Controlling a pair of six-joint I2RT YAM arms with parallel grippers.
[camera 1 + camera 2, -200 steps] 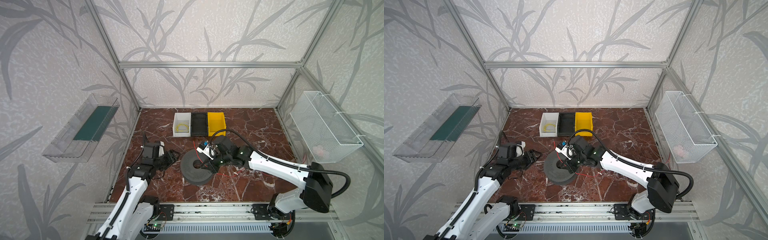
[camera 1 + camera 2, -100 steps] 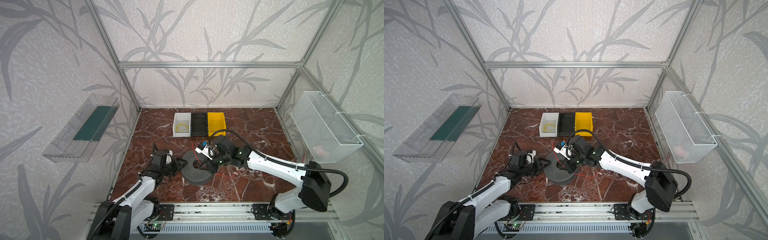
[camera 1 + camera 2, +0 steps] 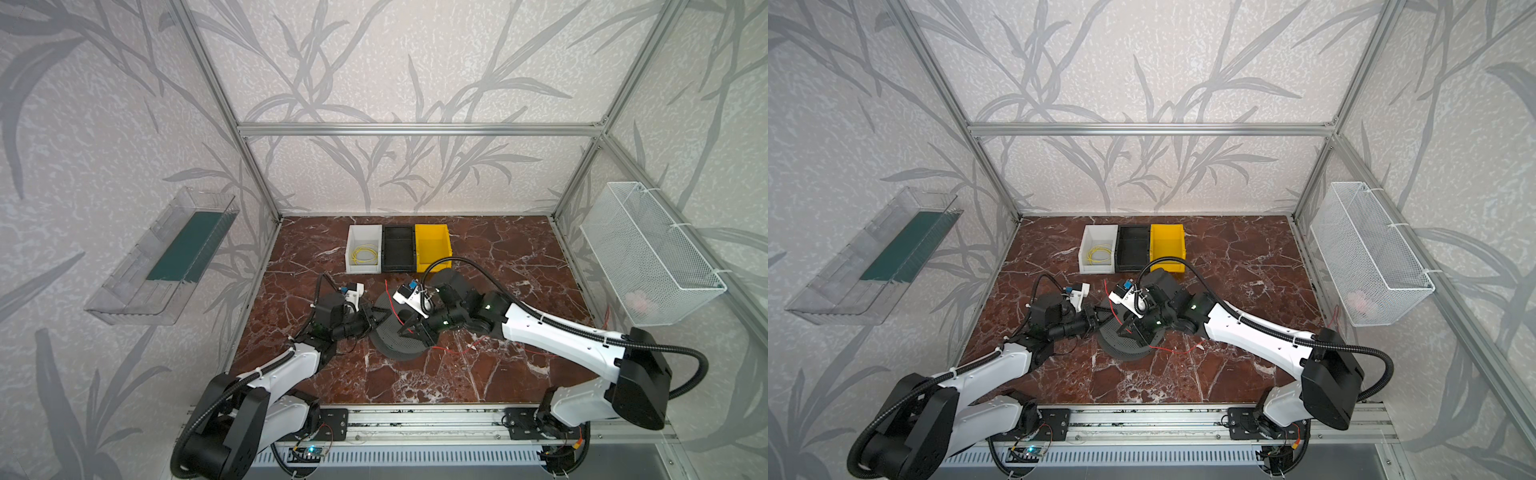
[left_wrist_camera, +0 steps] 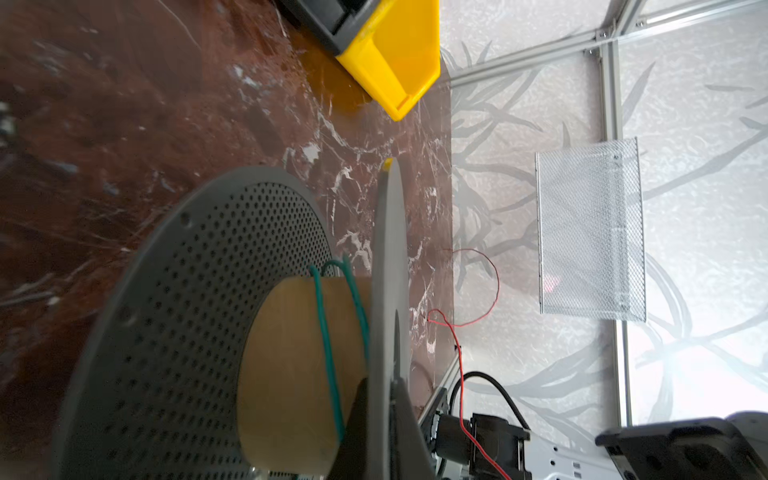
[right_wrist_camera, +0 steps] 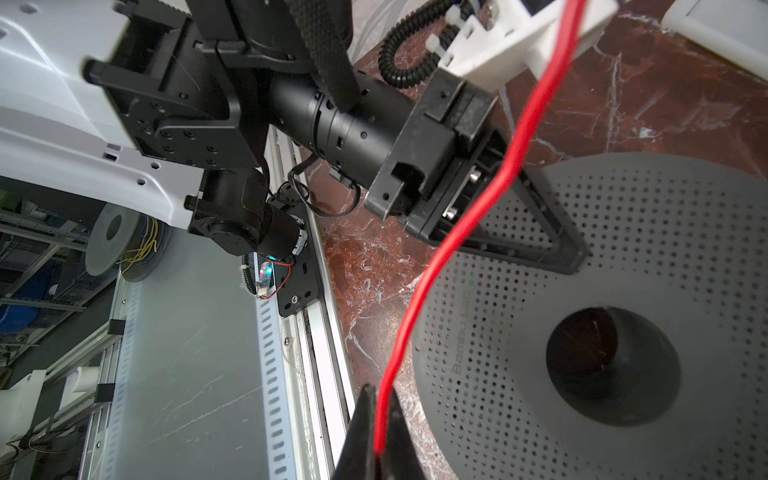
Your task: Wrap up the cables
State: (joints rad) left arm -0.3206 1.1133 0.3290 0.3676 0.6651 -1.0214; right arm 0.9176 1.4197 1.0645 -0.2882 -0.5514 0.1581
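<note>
Holding tight on both sides

Left gripper (image 4: 384, 399) is squeezed onto the rim of one flange of the dark grey perforated round spool (image 3: 399, 347). Right gripper (image 5: 380, 399) pinches the thin red plastic-coated cable (image 5: 457, 232), slack trailing over the brown marble floor (image 3: 498, 257). Thin yellow cable (image 3: 365, 254) sits coiled in the white plastic bin (image 3: 352, 245).

Clamping the rim of the dark grey perforated spool (image 3: 1125, 347) with the left gripper (image 3: 1106, 316) and pinching the red cable (image 3: 1183, 353) above it with the right gripper (image 3: 1123, 330) — yellow cable (image 3: 1099, 254) coiled in the white bin (image 3: 1086, 245).
</note>
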